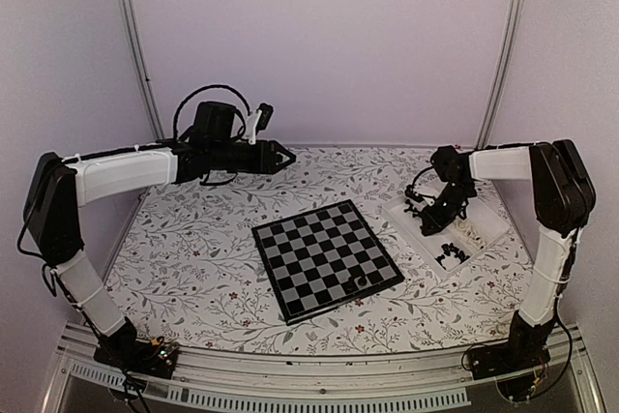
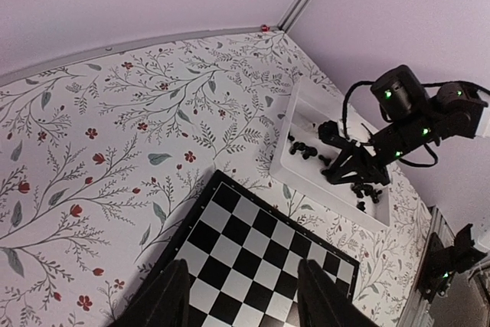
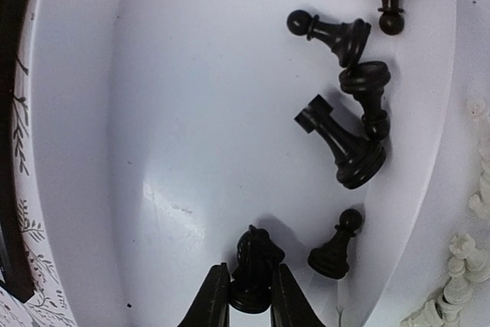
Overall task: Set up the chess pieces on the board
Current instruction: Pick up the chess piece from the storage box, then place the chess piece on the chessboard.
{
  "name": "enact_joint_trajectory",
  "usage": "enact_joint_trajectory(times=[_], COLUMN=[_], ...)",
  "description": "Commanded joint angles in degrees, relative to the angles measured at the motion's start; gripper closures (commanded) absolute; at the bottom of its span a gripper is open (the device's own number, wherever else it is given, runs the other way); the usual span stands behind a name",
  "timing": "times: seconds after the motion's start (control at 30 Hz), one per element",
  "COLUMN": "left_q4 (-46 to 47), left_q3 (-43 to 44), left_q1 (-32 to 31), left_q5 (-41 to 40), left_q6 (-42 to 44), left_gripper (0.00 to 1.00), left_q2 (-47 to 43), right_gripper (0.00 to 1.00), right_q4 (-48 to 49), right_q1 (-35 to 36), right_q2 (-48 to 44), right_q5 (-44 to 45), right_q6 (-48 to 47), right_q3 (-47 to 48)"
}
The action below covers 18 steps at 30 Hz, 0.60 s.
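Chess pieces [image 3: 341, 143] are mostly found lying in the white tray [image 1: 484, 224], which is set on the counter [image 1: 193, 258] at 3 o'clock from the board [image 1: 309, 249]. In the right wrist view, black ones are seen tipped on their sides at 1 o'clock from the right jaws. Cream-white ones [image 3: 459, 281] are heaped along the edge at 3 o'clock.

One black piece [image 3: 253, 254] is pinched between the right jaws. Its long axis is pointed to 12 o'clock, straight out from the fingertips. It cannot be told whether it is lifted off the tray floor. A small pawn [image 3: 333, 250] is seen just beside it at 3 o'clock, not touching.

Only two pieces are seen on the board, near the corner at 4 o'clock. So the job is judged as hardly begun.

The left jaws are half open with nothing between them, and are held high at 11 o'clock from the board. The right arm [image 1: 503, 163] is the nearer one to the tray. For the next move, the pinched piece would need to be carried toward 9 o'clock to reach the board, and stood upright on a square.
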Motion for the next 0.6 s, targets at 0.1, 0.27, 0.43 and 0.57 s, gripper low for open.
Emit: enact_joint_trajectory(times=[0.1, 0.27, 0.43, 0.57], left_q4=[-1.57, -0.35, 10.25, 17.14], left_q3=[4.98, 10.99, 12.19, 11.99], left_q1=[-2.25, -5.3, -7.71, -9.3], left_q5=[4.77, 13.29, 21.54, 27.06], left_q6=[-1.13, -8.4, -18.57, -23.73], left_gripper=[0.5, 0.51, 0.51, 0.51], left_q2=[3.78, 10.82, 16.1, 19.34], right_gripper=[0.86, 0.87, 0.86, 0.85], right_q4=[1.1, 4.13, 4.16, 4.95], right_q1=[-0.29, 2.92, 8.78, 13.06], right_q2=[-12.81, -18.68, -19.62, -20.94], right_q5=[-12.11, -18.03, -18.74, -17.87], right_q6=[-5.54, -9.68, -12.59, -13.89], right_q3=[-1.53, -1.7, 0.99, 1.62])
